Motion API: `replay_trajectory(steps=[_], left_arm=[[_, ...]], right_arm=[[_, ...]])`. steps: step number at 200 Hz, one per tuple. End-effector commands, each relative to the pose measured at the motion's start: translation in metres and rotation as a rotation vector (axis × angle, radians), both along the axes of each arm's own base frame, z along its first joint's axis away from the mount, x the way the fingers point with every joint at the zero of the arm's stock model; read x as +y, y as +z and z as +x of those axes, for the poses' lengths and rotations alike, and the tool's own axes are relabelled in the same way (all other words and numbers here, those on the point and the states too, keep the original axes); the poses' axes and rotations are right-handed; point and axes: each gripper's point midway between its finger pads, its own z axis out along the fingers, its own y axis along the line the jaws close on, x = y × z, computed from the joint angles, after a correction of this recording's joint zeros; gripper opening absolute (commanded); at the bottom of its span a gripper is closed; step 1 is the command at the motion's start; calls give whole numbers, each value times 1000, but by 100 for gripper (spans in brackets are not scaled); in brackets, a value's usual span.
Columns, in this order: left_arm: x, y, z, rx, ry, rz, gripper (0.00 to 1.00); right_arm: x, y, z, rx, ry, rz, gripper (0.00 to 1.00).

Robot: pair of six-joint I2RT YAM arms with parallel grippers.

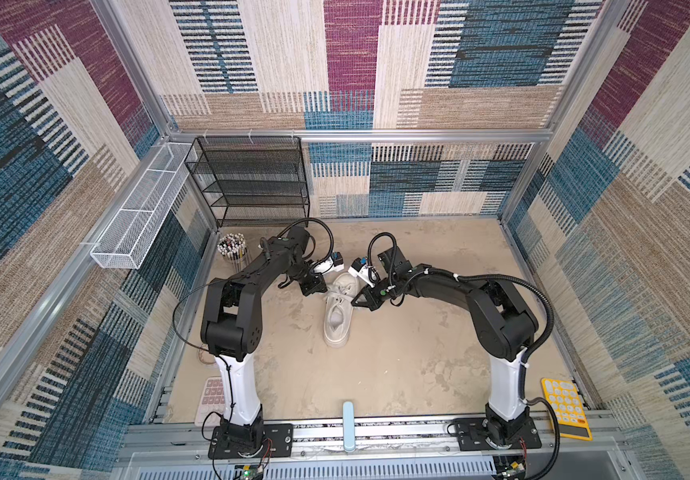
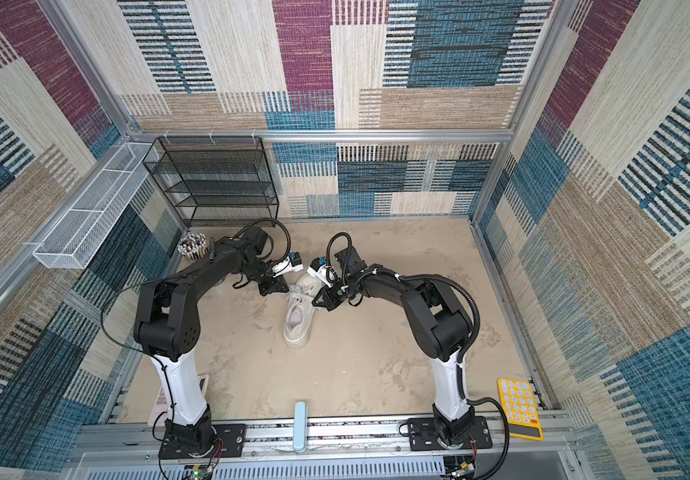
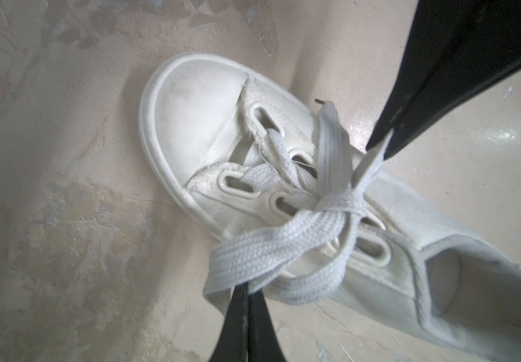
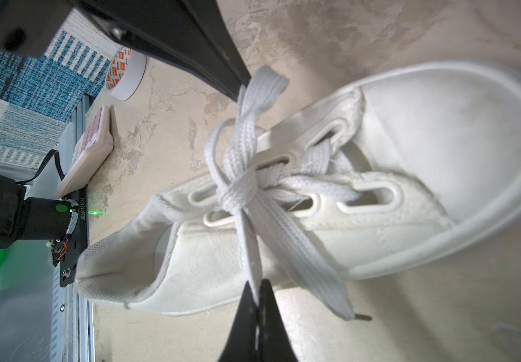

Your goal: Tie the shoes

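Observation:
A white sneaker (image 1: 337, 316) (image 2: 297, 322) lies mid-table with its toe pointing away from the arm bases. Its flat off-white laces cross in a knot (image 3: 337, 200) (image 4: 237, 194) over the eyelets. My left gripper (image 3: 246, 283) (image 1: 316, 287) is shut on a lace loop on the shoe's left side. My right gripper (image 4: 257, 282) (image 1: 355, 301) is shut on another strand of lace on the right side. Only the right strand runs taut from the knot. A free lace end with a dark tip (image 4: 362, 317) lies on the table beside the sole.
A black mesh shelf (image 1: 252, 183) and a white mesh basket (image 1: 135, 224) stand at the back left, with a pen cup (image 1: 233, 247) nearby. A pink calculator (image 1: 210, 392), a tape roll (image 4: 124, 75) and a yellow calculator (image 1: 565, 409) sit near the arm bases.

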Motion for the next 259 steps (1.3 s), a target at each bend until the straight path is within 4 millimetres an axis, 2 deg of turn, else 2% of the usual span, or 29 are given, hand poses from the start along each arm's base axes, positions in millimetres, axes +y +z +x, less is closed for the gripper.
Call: replay_trajectory(steps=[1,75,171,244,259], left_arm=[[7,1,2,-24,-8,26,0],[28,-11,8,5,57,59,0],[35,-20,8,27,72,69,0],[37,-18,7,28,79,62,0],[33,-12,8,23,85,34,0]], right_arm=[[-4,2,2,-24,-10,-20,0],[-14,-9,-5,4,-20,-46,0],[-29,-22,-5,20,-43,-82,0],[-33,-26,-4,23,-57,-96,0],[-29,-23,-6,33,-43,-81,0]])
